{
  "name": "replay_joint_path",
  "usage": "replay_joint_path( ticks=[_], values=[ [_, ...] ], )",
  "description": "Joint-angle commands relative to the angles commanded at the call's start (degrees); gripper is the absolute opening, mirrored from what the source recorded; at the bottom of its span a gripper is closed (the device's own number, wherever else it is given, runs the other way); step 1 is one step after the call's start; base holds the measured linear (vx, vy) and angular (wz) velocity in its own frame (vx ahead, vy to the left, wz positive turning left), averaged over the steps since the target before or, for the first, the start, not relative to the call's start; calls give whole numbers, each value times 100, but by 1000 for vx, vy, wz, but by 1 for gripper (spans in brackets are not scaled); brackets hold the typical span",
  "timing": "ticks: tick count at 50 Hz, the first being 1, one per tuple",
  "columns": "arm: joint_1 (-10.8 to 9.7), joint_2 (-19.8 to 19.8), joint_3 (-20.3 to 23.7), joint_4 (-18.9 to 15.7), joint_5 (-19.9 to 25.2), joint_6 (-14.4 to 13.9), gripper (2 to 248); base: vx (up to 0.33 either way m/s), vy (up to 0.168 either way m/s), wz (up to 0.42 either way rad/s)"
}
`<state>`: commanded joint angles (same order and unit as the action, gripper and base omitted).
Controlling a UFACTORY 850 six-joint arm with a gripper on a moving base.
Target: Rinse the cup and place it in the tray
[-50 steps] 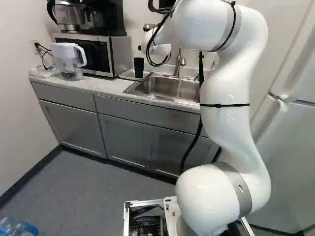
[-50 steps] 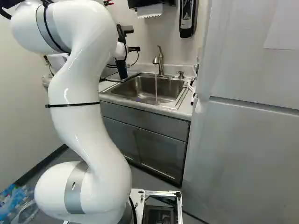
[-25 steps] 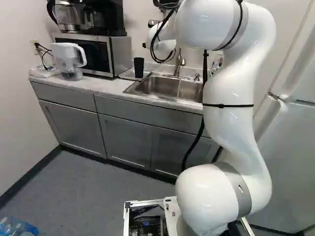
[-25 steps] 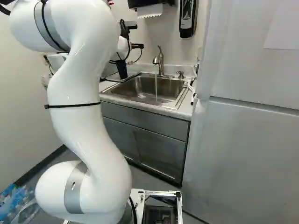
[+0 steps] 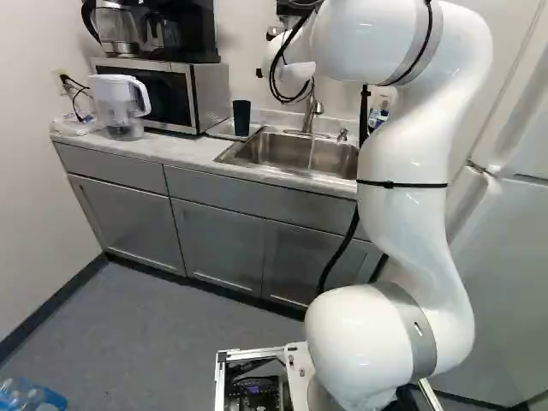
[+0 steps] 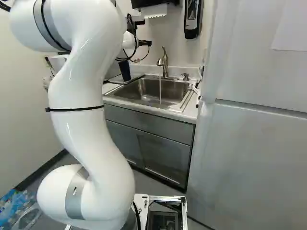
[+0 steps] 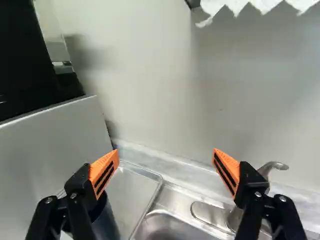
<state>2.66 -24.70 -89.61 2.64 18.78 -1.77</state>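
In the right base view, a black part of my gripper (image 6: 145,43) shows at the arm's end, above the counter. In the wrist view the gripper (image 7: 165,162) is open, its orange pads wide apart with nothing between them. The dark cup (image 5: 241,117) stands upright on the shallow tray (image 5: 221,129) left of the sink. From the wrist, the cup (image 7: 106,220) is partly hidden below one finger, with the metal tray (image 7: 131,192) beside it. Water runs from the faucet (image 6: 164,62) into the sink (image 6: 148,91).
A microwave (image 5: 193,94) with a coffee maker (image 5: 184,30) on it and a water pitcher (image 5: 120,103) stand on the left of the counter. A paper towel dispenser (image 6: 156,7) and a soap dispenser (image 6: 193,19) hang above. The fridge (image 6: 249,158) stands at the right.
My arm's upper part and wrist have moved right in the left base view, and the wrist has risen away from the cup. The cup stands still on the tray. The base has not moved.
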Motion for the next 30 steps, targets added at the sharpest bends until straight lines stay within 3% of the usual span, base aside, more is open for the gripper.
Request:
replay_joint_path(
  ticks=[30],
  values=[
    [-306, 48, -106, 0, -110, 0, 247, 0, 0, 0]
  ],
)
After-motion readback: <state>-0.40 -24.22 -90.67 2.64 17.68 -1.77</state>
